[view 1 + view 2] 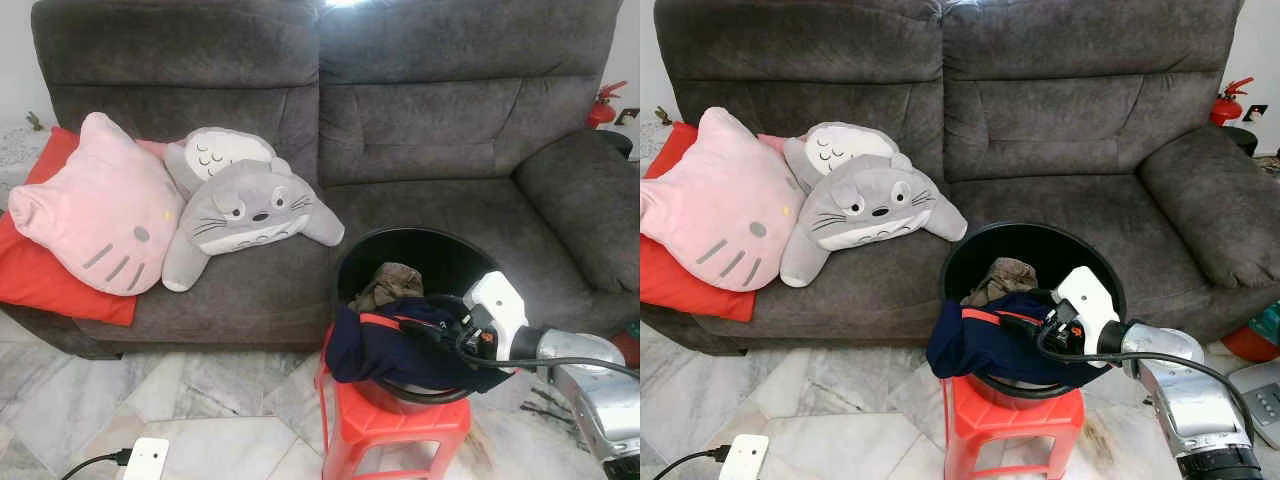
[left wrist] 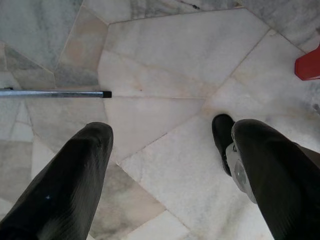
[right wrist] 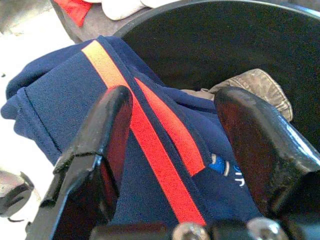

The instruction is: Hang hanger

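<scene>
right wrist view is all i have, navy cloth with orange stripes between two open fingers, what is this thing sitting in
Observer: The navy garment is draped over the front rim of a black bucket, and the right gripper is open just above it.
Operator: what's the bucket on
Observer: It stands on a red plastic stool in front of a grey sofa.
Operator: and the left arm
Observer: The left gripper is open and points down at the marble floor, holding nothing.
</scene>
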Robot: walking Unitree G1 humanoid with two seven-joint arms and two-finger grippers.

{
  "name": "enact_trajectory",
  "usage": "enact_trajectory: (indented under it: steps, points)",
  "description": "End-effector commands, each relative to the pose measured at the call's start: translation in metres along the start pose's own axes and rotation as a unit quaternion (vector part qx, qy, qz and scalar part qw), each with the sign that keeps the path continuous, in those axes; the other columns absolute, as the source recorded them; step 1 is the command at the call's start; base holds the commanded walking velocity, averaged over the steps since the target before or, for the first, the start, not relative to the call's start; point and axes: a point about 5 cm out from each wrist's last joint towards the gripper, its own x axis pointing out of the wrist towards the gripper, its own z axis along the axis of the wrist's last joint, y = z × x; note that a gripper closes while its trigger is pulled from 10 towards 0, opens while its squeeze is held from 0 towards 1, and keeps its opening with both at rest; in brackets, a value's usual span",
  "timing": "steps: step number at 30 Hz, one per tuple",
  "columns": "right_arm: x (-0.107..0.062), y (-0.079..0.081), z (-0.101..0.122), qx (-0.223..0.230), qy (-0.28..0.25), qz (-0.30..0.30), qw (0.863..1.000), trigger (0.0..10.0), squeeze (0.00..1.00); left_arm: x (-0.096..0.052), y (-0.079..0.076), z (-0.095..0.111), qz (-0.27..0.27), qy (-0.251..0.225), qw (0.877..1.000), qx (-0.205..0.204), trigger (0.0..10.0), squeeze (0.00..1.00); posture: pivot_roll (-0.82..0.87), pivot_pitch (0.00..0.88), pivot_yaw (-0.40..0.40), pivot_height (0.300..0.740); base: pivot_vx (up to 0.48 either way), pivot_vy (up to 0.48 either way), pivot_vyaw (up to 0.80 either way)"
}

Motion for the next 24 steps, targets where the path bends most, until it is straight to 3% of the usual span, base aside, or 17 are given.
enact_trajectory:
  steps: [1,5,10,12,18,22,24]
  points:
    - [-0.001,0.005,0.008,-0.001,-0.020,0.018,1.000,10.0,0.00,-0.001,0.001,-0.006,0.001,0.012,1.000,0.006,10.0,0.00,-0.21,0.009,0.036,0.740,0.000,0.000,0.00]
    - [0.000,0.014,0.007,0.001,-0.025,0.044,0.999,10.0,0.00,-0.001,0.001,-0.006,0.001,0.012,1.000,0.005,10.0,0.00,-0.20,0.018,0.035,0.740,0.000,0.000,0.00]
    - [0.001,0.007,0.002,-0.009,-0.008,0.008,1.000,10.0,0.00,-0.001,0.001,-0.006,0.001,0.012,1.000,0.004,10.0,0.00,-0.20,0.025,0.036,0.740,0.000,0.000,0.00]
    - [0.001,-0.011,0.001,-0.003,-0.006,-0.067,0.998,10.0,0.00,-0.001,0.002,-0.006,0.002,0.012,1.000,0.004,10.0,0.00,-0.20,0.026,0.036,0.740,0.000,0.000,0.00]
    - [-0.004,-0.038,-0.009,0.022,0.022,-0.174,0.984,10.0,0.00,-0.001,0.002,-0.006,0.002,0.012,1.000,0.005,10.0,0.00,-0.20,0.034,0.039,0.740,0.000,0.000,0.00]
    - [0.001,-0.030,-0.016,0.029,0.038,-0.142,0.989,10.0,0.00,-0.001,0.002,-0.006,0.001,0.013,1.000,0.005,10.0,0.00,-0.20,0.037,0.039,0.740,0.000,0.000,0.00]
    - [0.005,-0.011,-0.018,0.021,0.037,-0.065,0.997,10.0,0.00,-0.001,0.002,-0.006,0.001,0.013,1.000,0.004,10.0,0.00,-0.20,0.037,0.039,0.740,0.000,0.000,0.00]
